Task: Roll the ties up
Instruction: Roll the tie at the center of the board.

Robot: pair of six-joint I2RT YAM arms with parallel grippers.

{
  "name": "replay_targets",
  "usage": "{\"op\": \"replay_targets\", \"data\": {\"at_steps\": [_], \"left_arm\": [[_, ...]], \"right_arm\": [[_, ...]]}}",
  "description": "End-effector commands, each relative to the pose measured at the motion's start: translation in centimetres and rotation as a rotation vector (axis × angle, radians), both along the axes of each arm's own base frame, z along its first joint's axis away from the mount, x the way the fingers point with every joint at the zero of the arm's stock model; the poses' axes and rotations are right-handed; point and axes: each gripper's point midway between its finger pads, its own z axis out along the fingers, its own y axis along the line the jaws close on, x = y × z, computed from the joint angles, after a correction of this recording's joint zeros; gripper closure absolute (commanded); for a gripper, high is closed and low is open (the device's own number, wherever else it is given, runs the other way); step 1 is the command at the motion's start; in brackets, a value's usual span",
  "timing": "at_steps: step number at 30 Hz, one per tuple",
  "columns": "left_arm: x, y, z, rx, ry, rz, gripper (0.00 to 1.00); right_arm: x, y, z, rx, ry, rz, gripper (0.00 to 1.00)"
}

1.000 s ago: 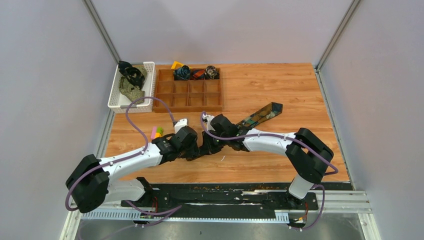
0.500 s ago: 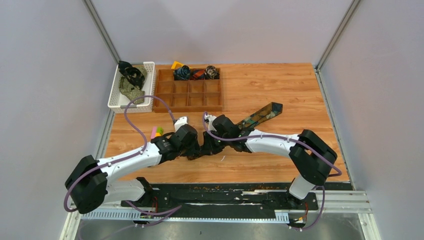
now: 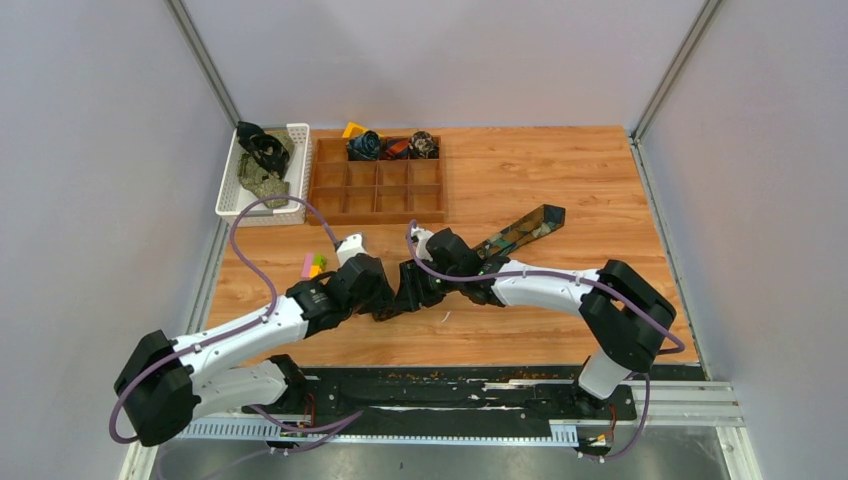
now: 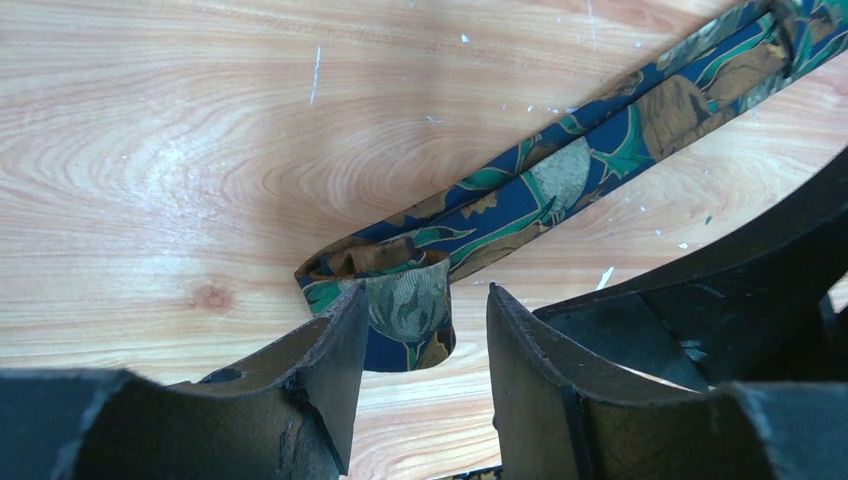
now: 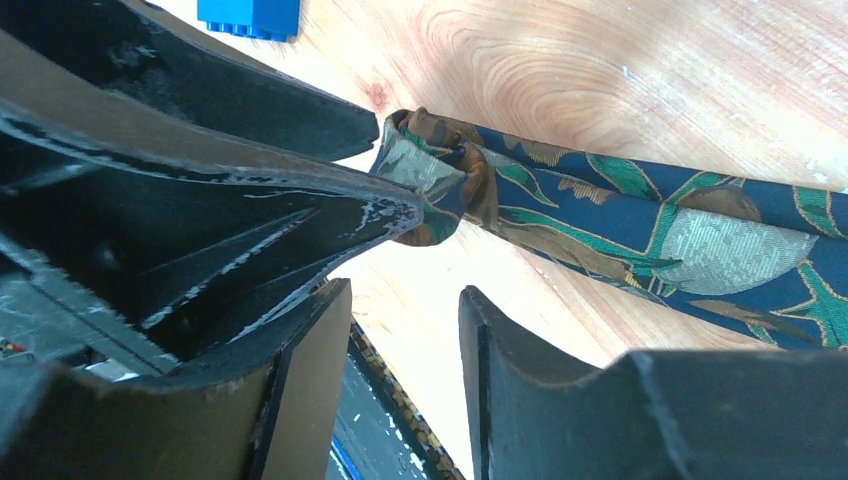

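Note:
A navy tie with a green and brown leaf pattern (image 3: 522, 231) lies diagonally on the wooden table, its wide pointed end to the back right. Its narrow end is curled into a small loose roll (image 4: 405, 300), which also shows in the right wrist view (image 5: 432, 178). My left gripper (image 4: 425, 300) is open, and the roll rests against its left fingertip (image 4: 340, 330). My right gripper (image 5: 405, 292) is open and empty, just short of the roll, with the left gripper's finger (image 5: 250, 200) beside it. In the top view both grippers (image 3: 385, 305) (image 3: 412, 290) meet at the tie's narrow end.
A wooden compartment tray (image 3: 378, 190) at the back holds three rolled ties (image 3: 397, 147) in its far row. A white basket (image 3: 232, 190) at the back left holds more ties (image 3: 262, 152). Small pink and green blocks (image 3: 313, 265) lie near the left gripper. A blue block (image 5: 250, 15) shows too.
My left arm has swung its elbow out to the left and lower, and its wrist has shifted slightly left. The right arm and the tie have barely moved.

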Motion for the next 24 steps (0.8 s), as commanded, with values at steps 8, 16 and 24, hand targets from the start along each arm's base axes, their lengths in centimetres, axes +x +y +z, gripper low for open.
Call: {"op": "replay_targets", "data": {"at_steps": [8,16,24], "left_arm": [[0.9,1.9,2.0,-0.013,-0.100,0.061,0.46],[0.6,5.2,3.4,0.022,-0.156,0.117,0.46],[-0.1,7.6,4.5,0.044,-0.198,0.159,0.46]], "right_arm": [[0.6,3.1,1.7,0.057,-0.001,-0.001,0.54],[0.8,4.0,0.8,-0.026,-0.001,-0.030,0.53],[1.2,4.2,-0.7,-0.136,-0.037,-0.063,0.58]]}}
